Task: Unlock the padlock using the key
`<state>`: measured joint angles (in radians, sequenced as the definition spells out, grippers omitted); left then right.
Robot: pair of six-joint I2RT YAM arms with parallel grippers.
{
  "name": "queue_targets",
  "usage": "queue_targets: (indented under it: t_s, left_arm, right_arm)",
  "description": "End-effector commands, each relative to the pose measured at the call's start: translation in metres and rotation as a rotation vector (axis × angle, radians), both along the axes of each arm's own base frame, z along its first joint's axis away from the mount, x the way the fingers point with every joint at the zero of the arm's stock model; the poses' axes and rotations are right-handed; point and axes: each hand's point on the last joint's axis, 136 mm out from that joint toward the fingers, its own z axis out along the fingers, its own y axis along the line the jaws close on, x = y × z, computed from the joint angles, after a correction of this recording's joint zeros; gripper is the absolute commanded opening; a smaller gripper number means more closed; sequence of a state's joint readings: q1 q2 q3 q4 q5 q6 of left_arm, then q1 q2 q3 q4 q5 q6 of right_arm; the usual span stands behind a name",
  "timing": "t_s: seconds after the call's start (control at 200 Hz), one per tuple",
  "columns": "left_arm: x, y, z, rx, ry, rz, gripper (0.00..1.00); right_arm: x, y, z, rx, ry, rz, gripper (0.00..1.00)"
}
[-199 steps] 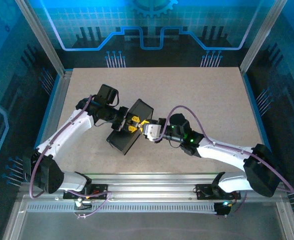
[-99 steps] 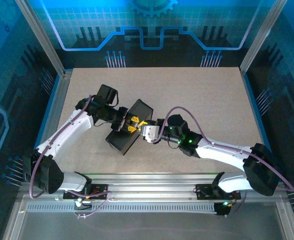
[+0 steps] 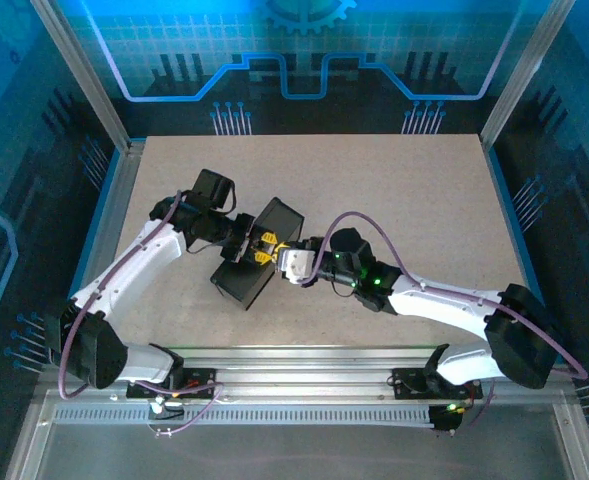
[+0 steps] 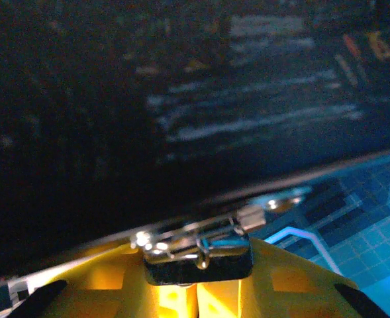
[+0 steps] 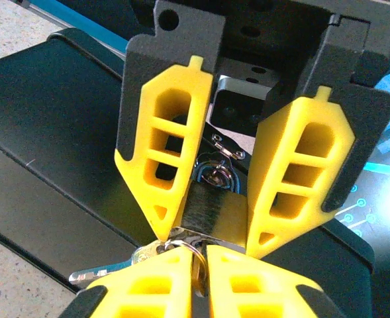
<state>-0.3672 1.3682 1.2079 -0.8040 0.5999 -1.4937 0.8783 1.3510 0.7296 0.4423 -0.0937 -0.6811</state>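
Observation:
A brass padlock hangs from the hasp of a black box. My left gripper is shut on the padlock's body, one yellow finger on each side. From below, my right gripper is shut on the key and its ring, right at the padlock's bottom face. A second silvery key sticks out to the left. In the left wrist view the padlock sits between that gripper's yellow fingers under the dark lid. From above, both grippers meet at the box.
The box lies at an angle on the beige tabletop, left of centre. Aluminium frame posts and blue patterned walls ring the table. Bare tabletop stretches behind and to the right of the arms.
My right arm has crept left toward the padlock and its fingers have closed tighter. The left arm and the box have stayed put.

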Motion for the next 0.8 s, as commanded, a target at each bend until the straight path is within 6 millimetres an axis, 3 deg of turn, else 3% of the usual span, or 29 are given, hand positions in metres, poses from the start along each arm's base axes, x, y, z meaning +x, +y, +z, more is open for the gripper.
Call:
queue_targets:
  t_s: [0.0,0.17,0.38,0.795]
  left_arm:
    - [-0.009,-0.01,0.023,-0.09,-0.053,-0.061,0.0]
    - [-0.008,-0.011,0.024,-0.095,-0.067,-0.061,0.0]
    - [-0.008,-0.01,0.022,-0.093,-0.081,-0.063,0.0]
    - [-0.003,-0.004,0.025,-0.055,-0.122,-0.067,0.0]
  right_arm:
    - [0.003,0.015,0.031,0.11,0.005,-0.019,0.09]
    - [0.011,0.011,0.029,0.208,0.182,-0.108,0.0]
    - [0.019,0.009,0.029,0.42,0.544,-0.232,0.0]
    - [0.037,-0.009,0.008,0.858,1.305,-0.478,0.0]
